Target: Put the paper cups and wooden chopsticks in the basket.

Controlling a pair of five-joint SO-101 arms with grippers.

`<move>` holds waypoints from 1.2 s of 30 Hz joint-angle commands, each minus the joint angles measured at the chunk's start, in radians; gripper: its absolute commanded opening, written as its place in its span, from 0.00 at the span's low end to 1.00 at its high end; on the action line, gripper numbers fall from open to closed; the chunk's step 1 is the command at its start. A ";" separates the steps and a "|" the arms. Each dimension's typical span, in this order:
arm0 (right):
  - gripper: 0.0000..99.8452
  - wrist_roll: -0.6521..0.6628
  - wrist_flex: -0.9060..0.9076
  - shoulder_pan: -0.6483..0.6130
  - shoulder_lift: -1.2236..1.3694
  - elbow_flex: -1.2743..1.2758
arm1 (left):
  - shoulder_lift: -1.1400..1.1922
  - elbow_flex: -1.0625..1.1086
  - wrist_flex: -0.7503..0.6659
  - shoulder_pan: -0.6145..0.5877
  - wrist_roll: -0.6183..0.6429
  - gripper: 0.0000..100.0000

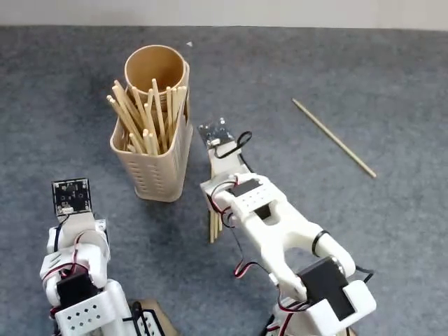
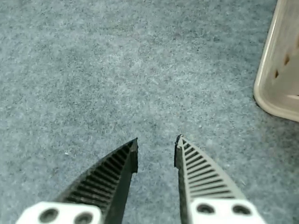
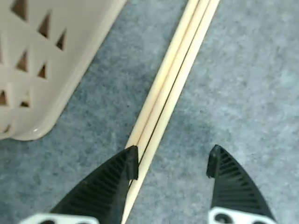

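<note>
Right claw (image 3: 174, 156) is part-open and empty, one jaw over the chopstick bundle (image 3: 173, 79) lying just beside the basket (image 3: 56, 70), so I reckon it's lined up to pinch. Left claw (image 2: 157, 149) hangs part-open, empty, near the basket. Stray chopstick (image 1: 334, 137) lies well apart from it.

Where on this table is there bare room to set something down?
Free: the grey surface left of the basket, and the stretch right of the lone chopstick. Crowded: between basket and right gripper, where paired chopsticks lie.
</note>
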 commanded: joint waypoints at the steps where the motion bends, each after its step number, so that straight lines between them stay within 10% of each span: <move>1: 0.24 -0.003 -0.016 -0.010 -0.001 -0.022 | 0.001 0.018 0.008 0.015 -0.015 0.16; 18: 0.00 -0.006 0.237 0.051 0.225 -0.272 | -0.008 0.018 0.043 0.015 -0.015 0.16; 27: 0.00 -0.064 0.226 0.171 -0.189 -0.285 | -0.008 0.018 0.040 0.015 -0.015 0.16; 36: 0.01 0.012 -0.409 0.054 -0.378 -0.286 | -0.008 0.018 0.040 0.015 -0.015 0.16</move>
